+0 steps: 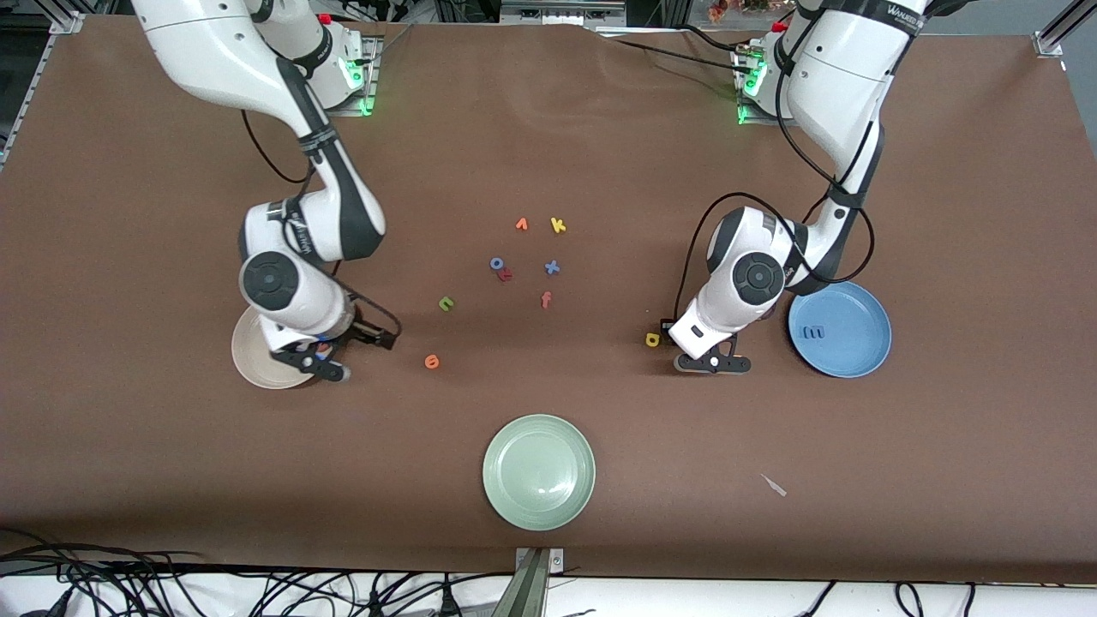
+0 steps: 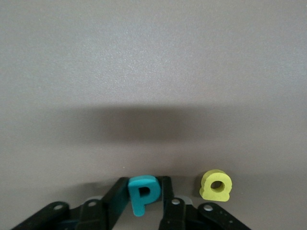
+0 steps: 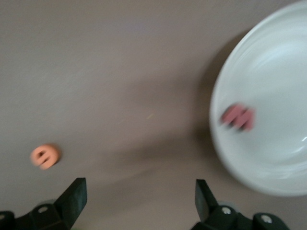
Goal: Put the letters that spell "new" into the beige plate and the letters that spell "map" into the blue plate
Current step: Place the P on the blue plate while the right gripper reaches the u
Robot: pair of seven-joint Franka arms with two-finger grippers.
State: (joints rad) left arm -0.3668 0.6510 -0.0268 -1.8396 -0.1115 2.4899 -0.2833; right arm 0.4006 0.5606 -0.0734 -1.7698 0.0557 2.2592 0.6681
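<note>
The left gripper [image 1: 713,363] sits low over the brown table [image 1: 548,128], between the yellow a [image 1: 653,339] and the blue plate [image 1: 840,330], toward the left arm's end. In the left wrist view its jaws are clamped on the teal p [image 2: 142,194], which shows whole between the fingers [image 2: 165,191]; in the front view the arm's wrist hides the p entirely. The yellow a [image 2: 217,185] lies on the table just beside the gripper. The periwinkle m [image 1: 812,331] lies inside the blue plate.

The right gripper [image 1: 319,367] hangs over the rim of the beige plate [image 1: 253,360], toward the right arm's end; the arm covers much of that plate in the front view. In the right wrist view its jaws stand wide apart with nothing between them, and the picture is smeared: the salmon-red w [image 3: 238,117] shows as a blur inside the beige plate [image 3: 268,158], which is cut off at the frame's edge. The orange e [image 1: 431,362] lies on the table near that plate, and the green n [image 1: 446,303] a little farther from the front camera.

A cluster of other letters [image 1: 531,261] lies near the table's middle; the small red one touching the blue o [image 1: 496,264] is too small to read. The pale green plate [image 1: 539,472] rests near the table's front edge.
</note>
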